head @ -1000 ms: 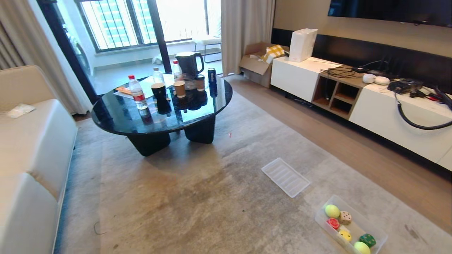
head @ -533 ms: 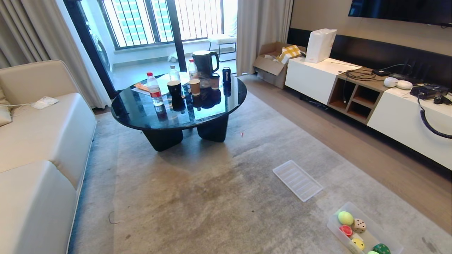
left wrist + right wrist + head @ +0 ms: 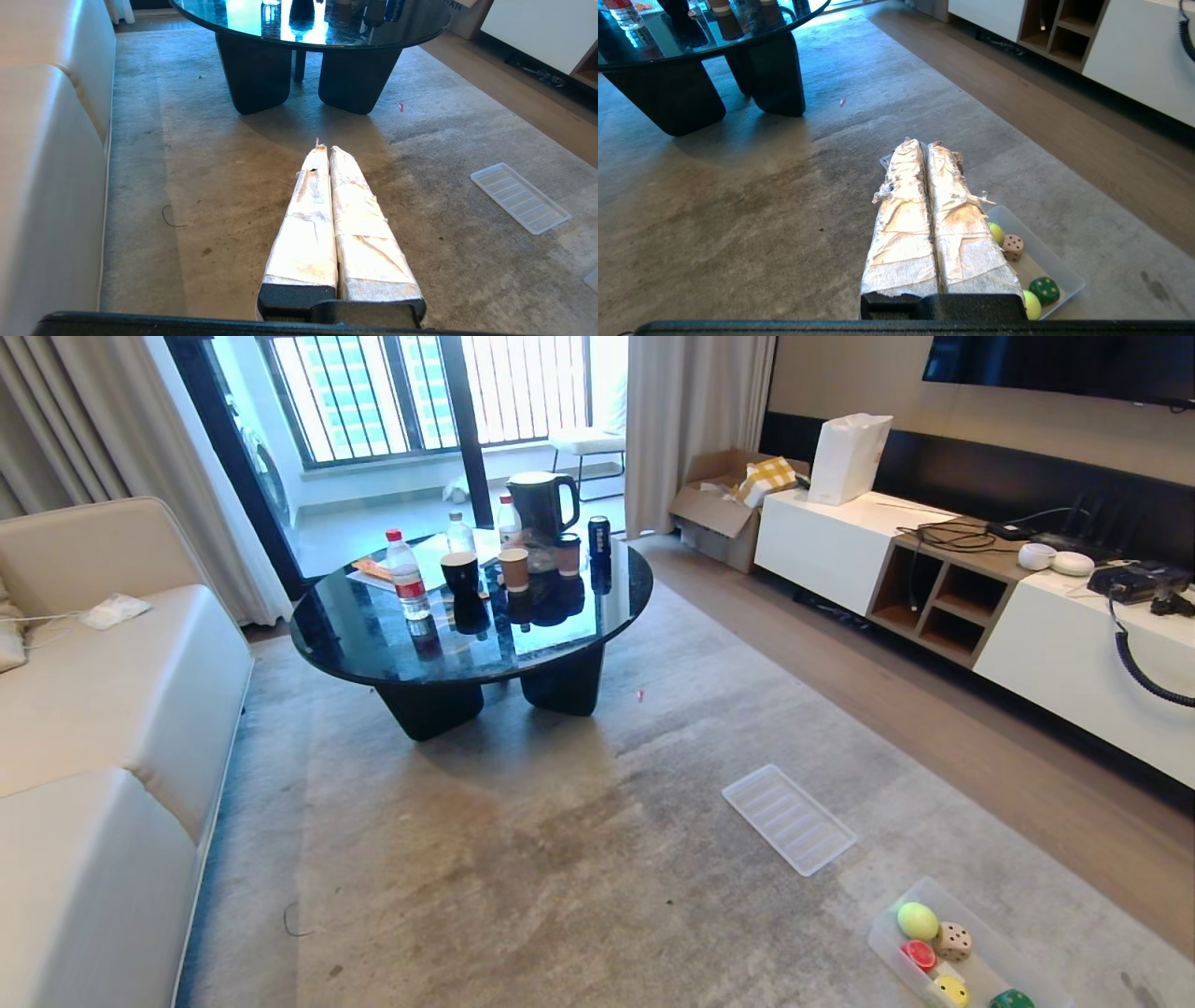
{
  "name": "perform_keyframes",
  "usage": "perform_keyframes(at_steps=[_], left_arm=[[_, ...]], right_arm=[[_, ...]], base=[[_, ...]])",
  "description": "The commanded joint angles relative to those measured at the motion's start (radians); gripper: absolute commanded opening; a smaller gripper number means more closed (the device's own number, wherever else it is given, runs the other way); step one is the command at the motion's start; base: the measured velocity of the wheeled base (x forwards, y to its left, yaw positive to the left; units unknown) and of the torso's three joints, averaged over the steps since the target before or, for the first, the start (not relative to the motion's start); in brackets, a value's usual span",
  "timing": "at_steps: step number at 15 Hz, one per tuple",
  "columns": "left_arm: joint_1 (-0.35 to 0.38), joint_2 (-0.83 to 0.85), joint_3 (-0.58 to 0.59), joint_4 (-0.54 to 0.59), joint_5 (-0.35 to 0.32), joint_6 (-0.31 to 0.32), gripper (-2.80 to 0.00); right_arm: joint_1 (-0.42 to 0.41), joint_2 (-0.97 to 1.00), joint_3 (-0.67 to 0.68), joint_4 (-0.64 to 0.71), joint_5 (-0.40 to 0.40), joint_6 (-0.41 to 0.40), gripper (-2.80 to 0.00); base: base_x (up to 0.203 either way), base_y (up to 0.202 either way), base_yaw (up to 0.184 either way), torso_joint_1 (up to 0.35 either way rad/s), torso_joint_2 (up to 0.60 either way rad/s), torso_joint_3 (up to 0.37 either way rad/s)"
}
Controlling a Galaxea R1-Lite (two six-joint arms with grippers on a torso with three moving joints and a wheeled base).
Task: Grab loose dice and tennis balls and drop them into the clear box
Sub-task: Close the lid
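Note:
The clear box [image 3: 1001,945] sits on the rug at the lower right of the head view. In it lie a tennis ball [image 3: 918,921], a beige die [image 3: 953,941], a round red thing [image 3: 920,955], a yellow die [image 3: 951,989] and a dark green die [image 3: 1011,1001] at the picture's edge. The right wrist view shows the box [image 3: 1068,275] beside my shut right gripper [image 3: 924,144], with two tennis balls [image 3: 996,232] [image 3: 1031,304], the beige die [image 3: 1012,247] and the green die [image 3: 1044,290]. My left gripper [image 3: 326,149] is shut over bare rug. Neither arm shows in the head view.
A flat ribbed translucent tray [image 3: 789,819] lies on the rug beyond the box. A round black glass table [image 3: 467,635] with bottles, cups and a kettle stands farther off. A beige sofa [image 3: 103,709] runs along the left; a white TV cabinet [image 3: 1046,635] lines the right wall.
The whole head view has shifted, so the camera moved: the box now lies lower and farther right, partly cut off. Nothing in the room has moved.

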Motion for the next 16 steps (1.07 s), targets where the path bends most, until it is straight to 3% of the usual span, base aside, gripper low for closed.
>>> perform_keyframes(at_steps=[1, 16], left_arm=[[0.0, 0.0, 0.0, -0.001, -0.001, 0.001, -2.8], [0.0, 0.0, 0.0, 0.002, 0.004, -0.008, -2.8]], right_arm=[[0.0, 0.0, 0.025, -0.001, 0.0, 0.0, -2.8], [0.0, 0.0, 0.025, -0.001, 0.0, 0.0, -2.8]], base=[[0.18, 0.0, 0.0, 0.004, 0.01, 0.002], [0.184, 0.0, 0.0, 0.002, 0.0, 0.002]])
